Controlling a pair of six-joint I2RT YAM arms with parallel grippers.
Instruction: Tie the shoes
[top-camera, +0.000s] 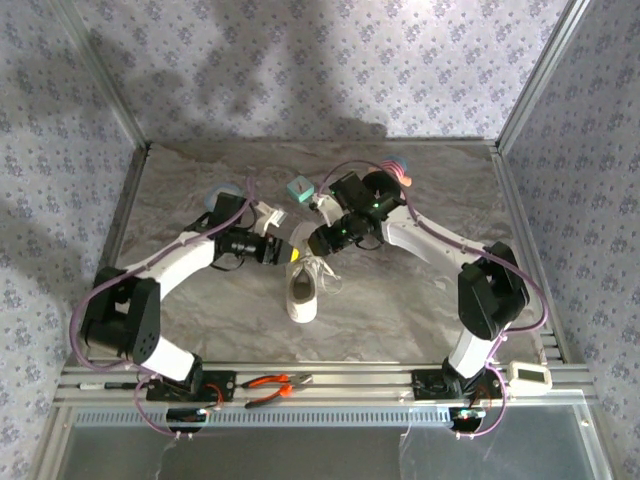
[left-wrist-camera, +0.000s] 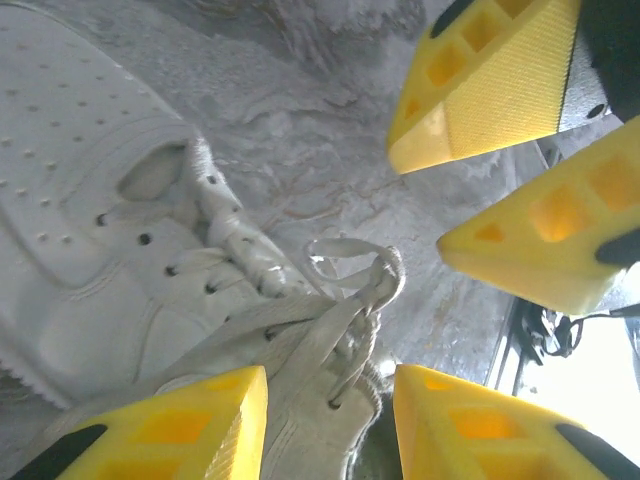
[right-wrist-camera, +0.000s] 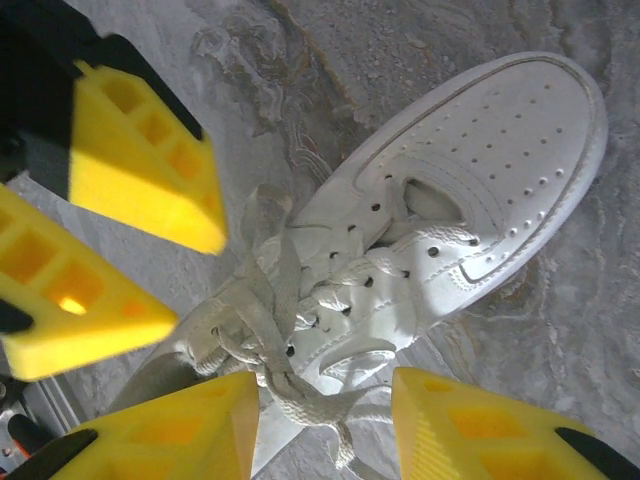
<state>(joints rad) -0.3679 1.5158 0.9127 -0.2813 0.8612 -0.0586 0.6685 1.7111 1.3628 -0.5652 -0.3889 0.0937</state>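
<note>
**A:** Start on the left. What have you got?

**B:** I see my left gripper (top-camera: 288, 253) reaching in over the far end of the sneaker (top-camera: 303, 292). On the left wrist camera its fingers (left-wrist-camera: 200, 420) stand wide apart, astride the laced part of the shoe. They clamp nothing.

**A:** Where exactly is the shoe?

**B:** It's about mid-table (top-camera: 200, 300), lying lengthwise from far to near, between the two arms. The laces (left-wrist-camera: 350, 290) are bunched in loose loops over the eyelets. A teal block (top-camera: 298, 188) sits on the table beyond it, well apart.

**A:** And the right side?

**B:** My right gripper (top-camera: 312, 242) comes in from the opposite side, its tip close to the left one over the same end of the sneaker. On its wrist camera the fingers (right-wrist-camera: 480, 430) are spread just as wide. A lace strand lies in the gap between them, and I don't see it pinched.

**A:** Anything further right?

**B:** There's a round thing with a pink rim (top-camera: 402, 172) near the far edge, partly behind the right arm.
</note>
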